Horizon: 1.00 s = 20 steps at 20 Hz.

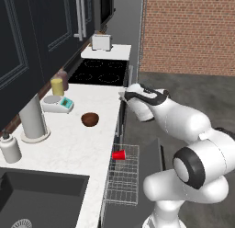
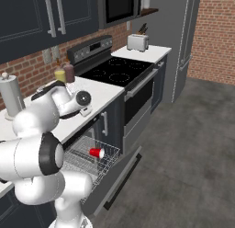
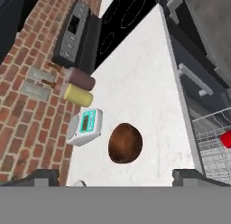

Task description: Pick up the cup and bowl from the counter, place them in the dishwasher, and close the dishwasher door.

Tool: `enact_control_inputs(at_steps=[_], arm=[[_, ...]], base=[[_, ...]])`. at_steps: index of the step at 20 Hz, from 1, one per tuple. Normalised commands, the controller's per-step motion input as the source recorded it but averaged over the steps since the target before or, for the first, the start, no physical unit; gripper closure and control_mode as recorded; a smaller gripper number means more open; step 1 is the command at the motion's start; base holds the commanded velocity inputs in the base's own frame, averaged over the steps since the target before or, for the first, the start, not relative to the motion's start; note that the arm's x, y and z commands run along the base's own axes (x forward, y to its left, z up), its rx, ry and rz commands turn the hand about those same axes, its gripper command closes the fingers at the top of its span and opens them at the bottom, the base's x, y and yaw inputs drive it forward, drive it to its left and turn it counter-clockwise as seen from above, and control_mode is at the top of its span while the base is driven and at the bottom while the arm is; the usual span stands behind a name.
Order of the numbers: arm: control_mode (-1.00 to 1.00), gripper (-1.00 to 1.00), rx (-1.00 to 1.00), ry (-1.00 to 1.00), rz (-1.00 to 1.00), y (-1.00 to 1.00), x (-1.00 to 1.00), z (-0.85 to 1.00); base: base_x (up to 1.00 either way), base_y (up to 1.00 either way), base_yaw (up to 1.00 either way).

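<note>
light: even and soft, we find no single source | bright: the counter (image 1: 69, 144) renders near white | dim: the upper cabinets (image 1: 27, 34) at upper left go almost black | shadows: faint, a soft one beneath the bowl (image 3: 125, 143) | glare: a slight sheen across the arm's shells | sharpness: we see mild softness and coarse pixels throughout, no edge distortion

The white arm is folded upward from its base, with the elbow raised high and the forearm reached forward and angled down. The end effector (image 3: 116, 175) is held spread wide, its two dark fingertips (image 3: 41, 177) set far apart with nothing gripped between them.
</note>
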Motion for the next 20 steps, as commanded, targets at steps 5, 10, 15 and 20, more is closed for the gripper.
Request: enact_control_inputs(at_steps=[5, 10, 15, 20], arm=[[-1.0, -1.0, -0.48, -0.01, 0.15, 0.06, 0.08, -0.04], [-1.0, -1.0, -0.39, 0.0, 0.13, 0.01, 0.1, 0.0], [-1.0, -1.0, -0.25, 0.0, 0.09, 0.08, 0.1, 0.0], [-1.0, -1.0, -0.13, 0.01, 0.05, 0.1, 0.07, 0.0]], base=[[0.0, 0.0, 0.0], [0.0, 0.0, 0.0], [0.0, 0.0, 0.0], [0.0, 0.0, 0.0]])
